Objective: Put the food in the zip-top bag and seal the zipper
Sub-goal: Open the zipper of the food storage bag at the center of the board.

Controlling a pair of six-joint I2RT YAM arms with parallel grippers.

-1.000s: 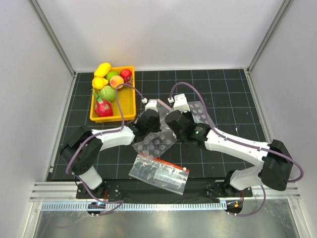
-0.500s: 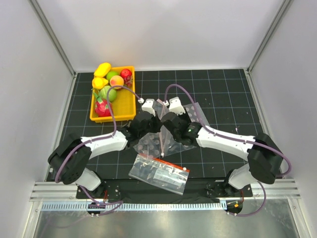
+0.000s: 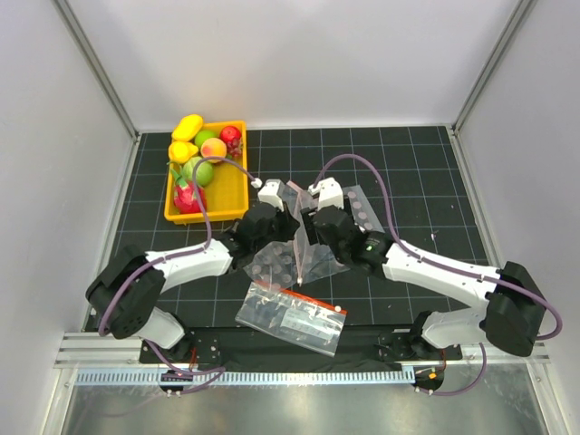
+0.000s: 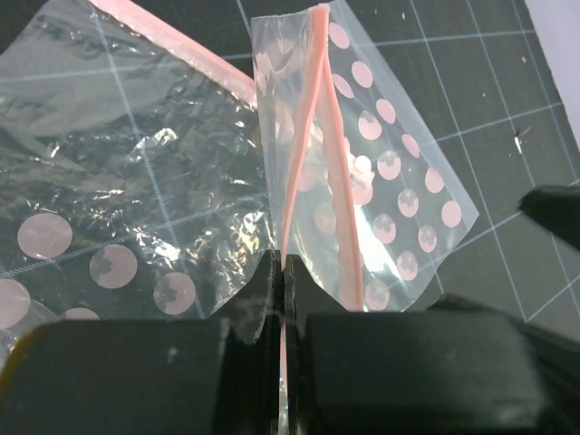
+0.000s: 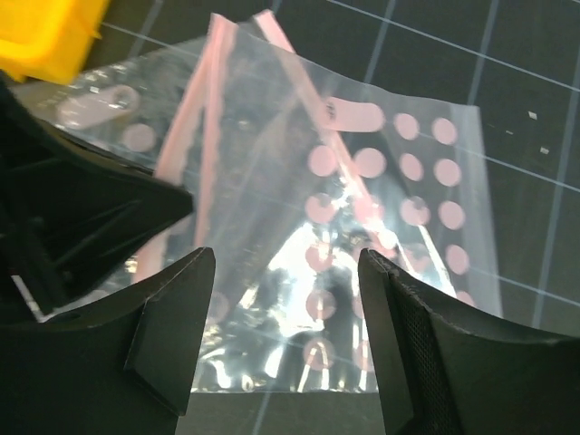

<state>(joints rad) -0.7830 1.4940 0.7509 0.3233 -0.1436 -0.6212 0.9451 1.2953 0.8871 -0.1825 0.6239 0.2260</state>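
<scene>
Centre-mat, my left gripper (image 4: 279, 272) is pinching the zipper (image 4: 343, 199) of the zip-top bag (image 3: 319, 258), holding that edge up. My right gripper (image 5: 285, 272) is hovering over the clear film with its fingers spread, and the food (image 3: 198, 170) is sitting in a yellow tray (image 3: 234, 195) at ten o'clock. A printed bag (image 3: 292, 317) with a red band is lying at six o'clock, its dark lettering too small to read, on a black gridded mat (image 3: 417, 172) that plain white walls (image 3: 299, 54) are enclosing.
</scene>
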